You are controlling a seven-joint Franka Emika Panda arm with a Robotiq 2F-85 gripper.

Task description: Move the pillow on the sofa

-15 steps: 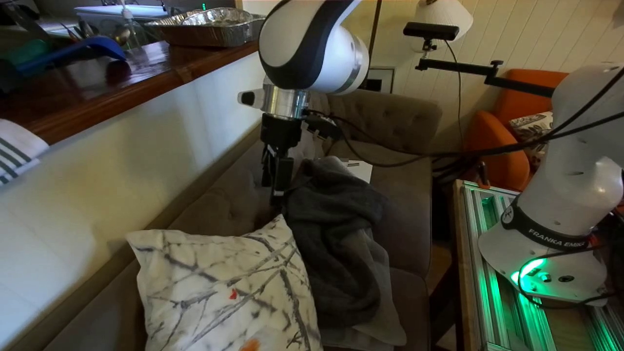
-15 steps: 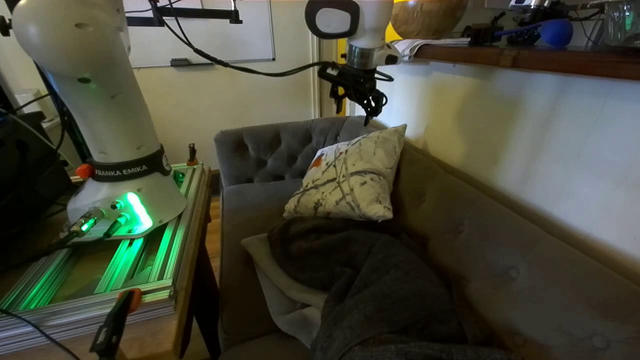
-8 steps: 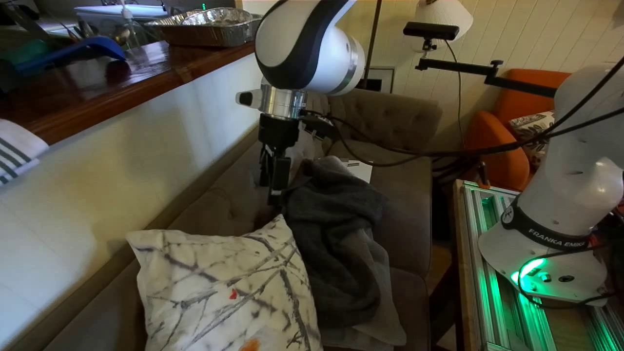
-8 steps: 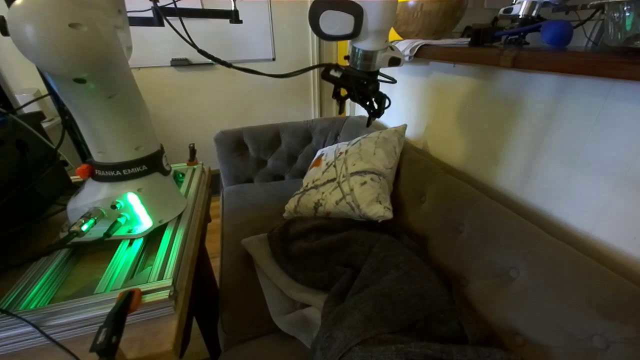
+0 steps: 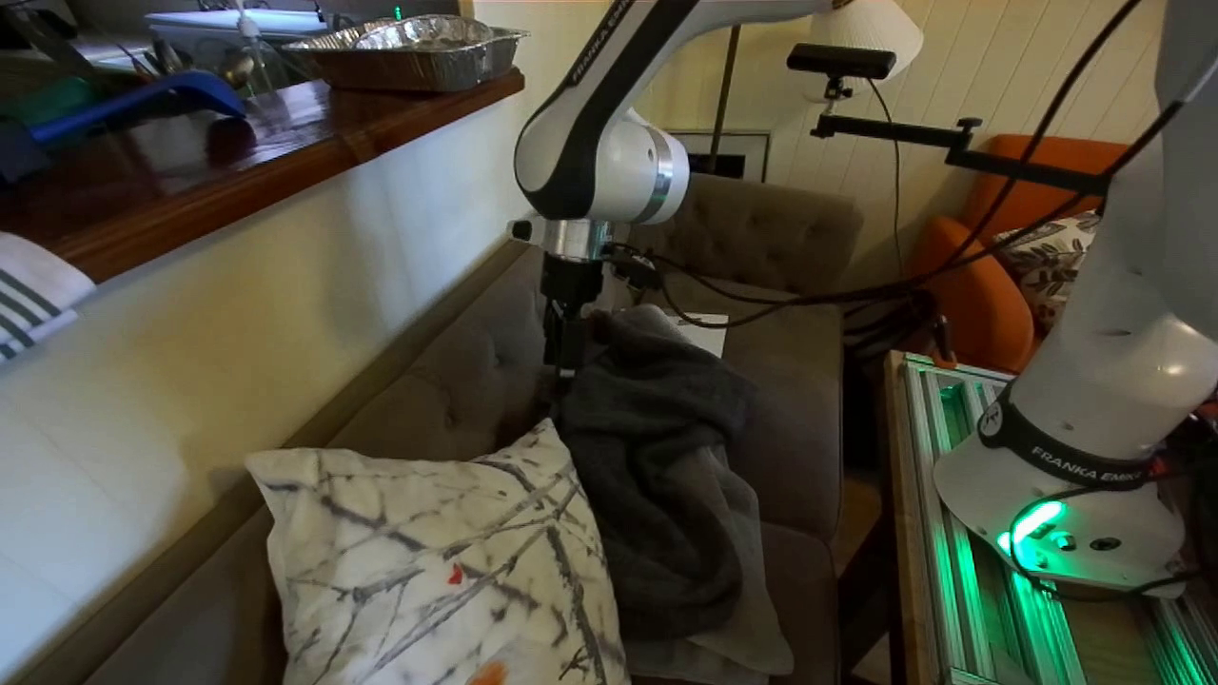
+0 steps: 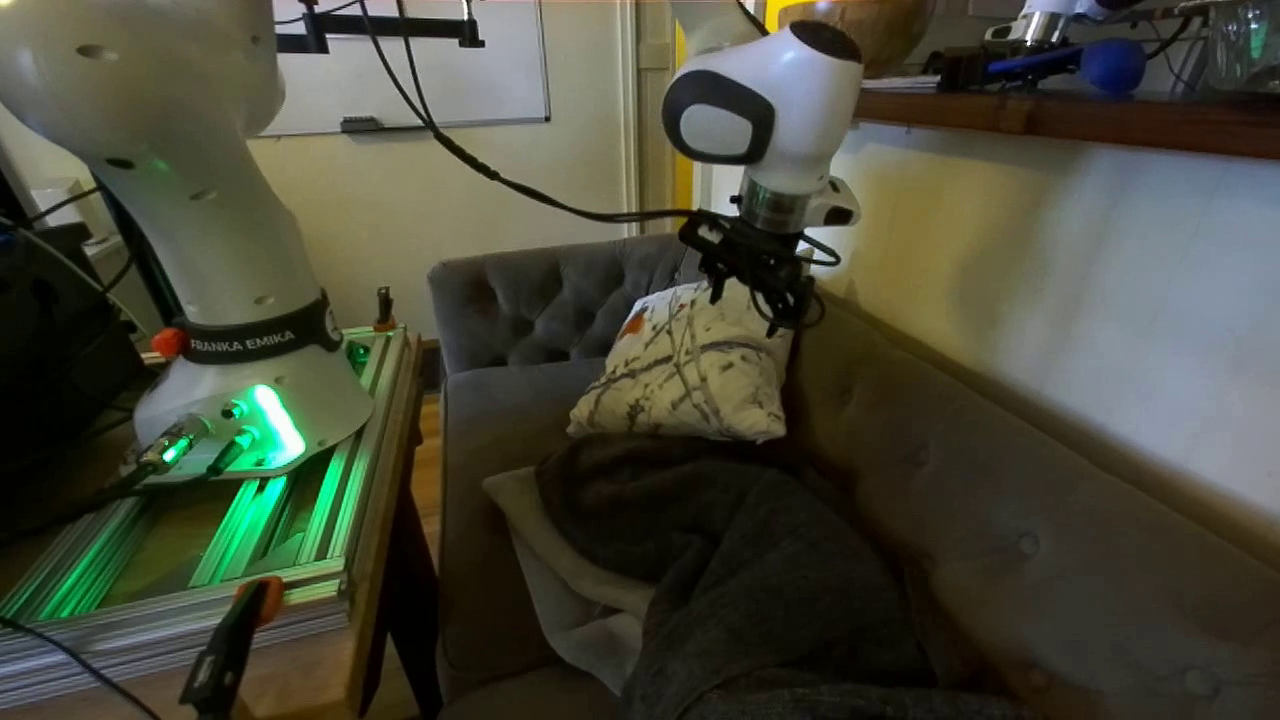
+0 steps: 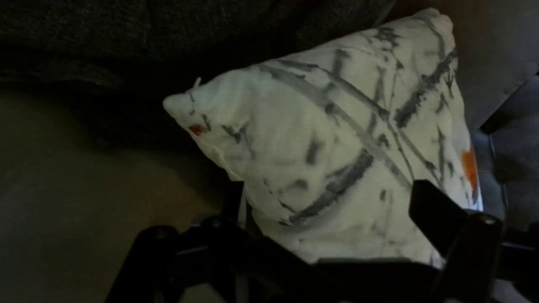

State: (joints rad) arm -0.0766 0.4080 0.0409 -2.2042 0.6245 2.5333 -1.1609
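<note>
Dim light in both exterior views — a green lamp (image 6: 278,422) on the robot base (image 6: 205,388) glows brightly, tinting metal rails (image 6: 328,515) on the table (image 6: 310,670). Glare streaks the wooden counter (image 5: 285,138); soft shadows lie on the wall (image 5: 238,333). The wrist view is darkest — fingers (image 7: 433,210) near-black, the pillow (image 7: 328,147) greyed and slightly soft.

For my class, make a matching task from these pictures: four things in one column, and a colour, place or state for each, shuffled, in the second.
Things
1. pillow
2. gripper
3. chair
4. tray

Descriptions
A. orange
B. on the wooden counter
C. jaws open
D. white, with a branch print

Pairs: 1-D; 2-C; 3-A; 4-B
</note>
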